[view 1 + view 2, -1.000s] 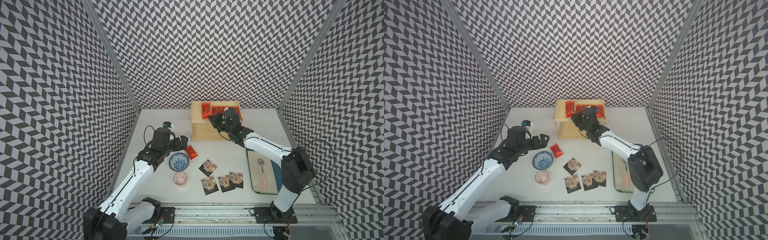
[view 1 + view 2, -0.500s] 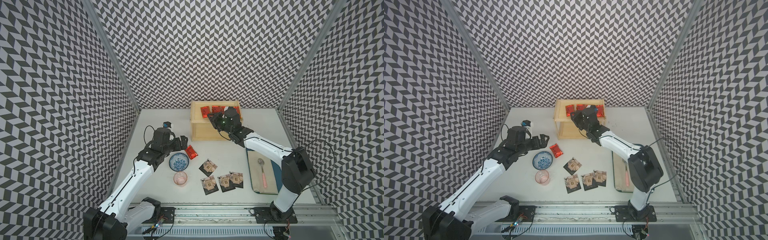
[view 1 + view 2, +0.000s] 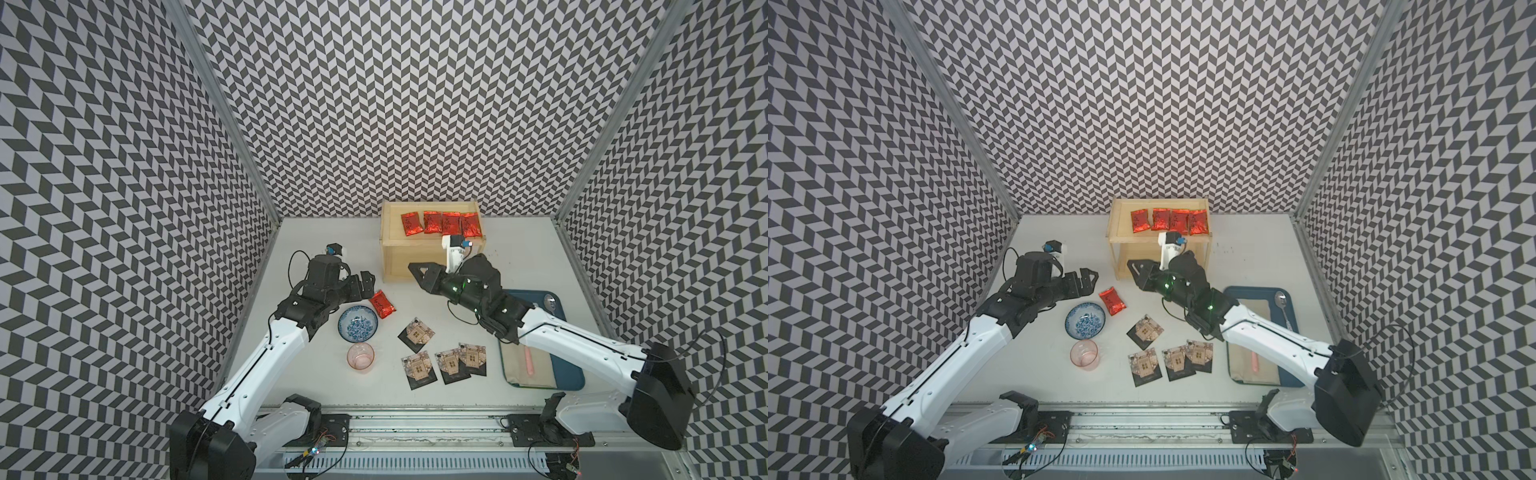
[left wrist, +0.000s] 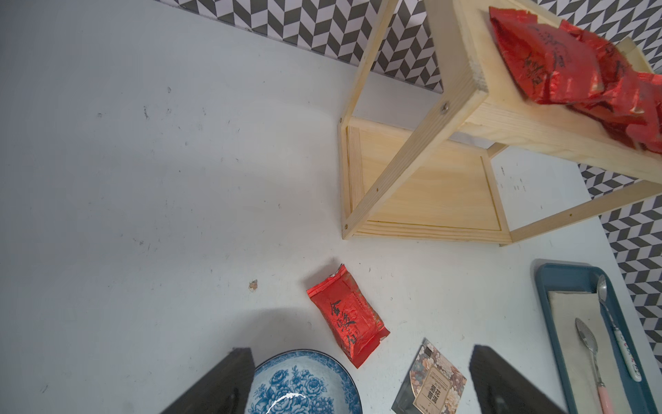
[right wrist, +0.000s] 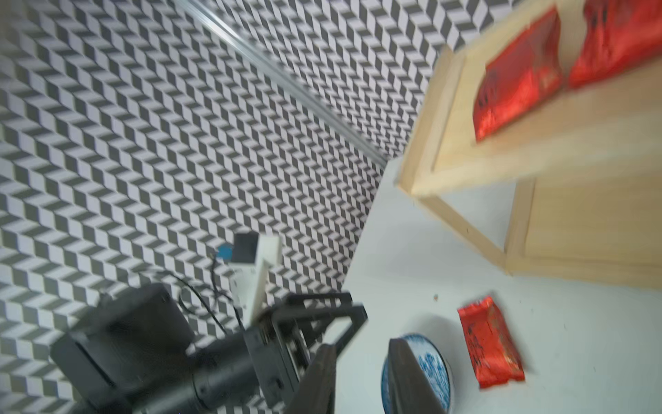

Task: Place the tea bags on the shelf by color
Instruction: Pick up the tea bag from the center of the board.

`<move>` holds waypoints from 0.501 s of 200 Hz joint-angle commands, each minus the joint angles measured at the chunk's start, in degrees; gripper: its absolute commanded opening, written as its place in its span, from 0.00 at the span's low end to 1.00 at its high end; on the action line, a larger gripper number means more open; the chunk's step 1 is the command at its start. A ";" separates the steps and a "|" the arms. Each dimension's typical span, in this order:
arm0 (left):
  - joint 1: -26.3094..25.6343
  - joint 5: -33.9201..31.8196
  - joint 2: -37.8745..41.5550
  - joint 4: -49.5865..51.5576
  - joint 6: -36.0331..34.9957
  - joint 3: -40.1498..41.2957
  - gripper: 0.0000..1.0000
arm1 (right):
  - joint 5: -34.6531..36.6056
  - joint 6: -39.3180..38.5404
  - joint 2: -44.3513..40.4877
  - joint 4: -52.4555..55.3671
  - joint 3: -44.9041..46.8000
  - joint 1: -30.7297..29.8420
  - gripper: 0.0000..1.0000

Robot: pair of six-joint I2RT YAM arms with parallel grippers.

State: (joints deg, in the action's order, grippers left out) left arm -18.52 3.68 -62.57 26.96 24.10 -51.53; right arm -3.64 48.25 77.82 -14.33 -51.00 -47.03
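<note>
The shelf (image 3: 392, 230) stands at the back of the table by the wall. Your two arms crowd the space just in front of it, so I judge a clash between them to be the main danger if both head for the same spot. Your left gripper (image 3: 360, 286) hangs with its jaws spread wide and empty, just beside the blue bowl (image 3: 341, 320). If you lower it carelessly, a finger may catch the bowl's rim and shove it. Your right gripper (image 5: 361, 344) hovers before the shelf's front, its jaws only slightly parted and nothing between them. Four red packets (image 3: 440, 223) lie side by side on the top board, toward its right, and sliding a fifth in beside them could nudge the row. The lower board shows bare wood in the left wrist view. Four black packets (image 3: 452, 365) lie flat on the table near the front, three close together in a row and one apart. Being so flat, they may slip from a pinch, or two may lift together. One red packet (image 4: 345, 317) lies slanted on the table between bowl and shelf. It is puffy, crinkled foil with dark writing, slick enough to squirt from a shallow grip.
</note>
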 commanded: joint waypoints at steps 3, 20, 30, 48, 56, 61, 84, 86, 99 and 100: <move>0.76 -0.94 -0.48 0.29 0.11 0.20 0.99 | -4.23 4.27 2.99 -10.97 10.87 0.11 0.27; 0.78 -1.43 -0.92 0.37 0.07 0.17 0.99 | -3.60 11.41 4.79 -16.71 14.91 -0.87 0.27; 0.77 -1.50 -1.19 0.46 -0.02 0.19 0.99 | -1.66 15.65 6.00 -17.09 15.62 -1.68 0.28; 0.77 -0.76 -1.46 0.33 -0.02 0.38 0.99 | -0.01 22.03 9.27 -19.57 16.07 -2.75 0.31; 0.77 -0.48 -1.54 0.29 -0.02 0.46 0.99 | 0.00 24.26 11.23 -19.96 15.37 -2.81 0.33; 0.77 -0.43 -1.55 0.29 -0.02 0.36 0.99 | -0.24 25.61 12.55 -20.04 14.81 -2.80 0.34; 0.79 -0.21 -1.24 0.02 -0.10 0.46 0.99 | -2.73 29.83 18.49 -21.88 11.55 -2.89 0.37; 0.78 -0.22 -1.24 -0.02 -0.10 0.44 0.99 | -2.90 30.02 19.09 -22.01 11.30 -2.90 0.38; 0.78 -0.07 -1.16 -0.07 -0.10 0.39 0.99 | -3.80 31.21 21.91 -20.86 8.84 -2.98 0.39; 0.77 -0.07 -1.24 -0.02 -0.10 0.38 0.99 | -3.86 31.25 22.10 -20.71 8.65 -2.98 0.39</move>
State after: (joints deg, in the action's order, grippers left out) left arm -17.96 3.18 -64.05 27.09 24.08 -51.53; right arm -5.80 73.30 95.46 -30.35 -38.46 -49.71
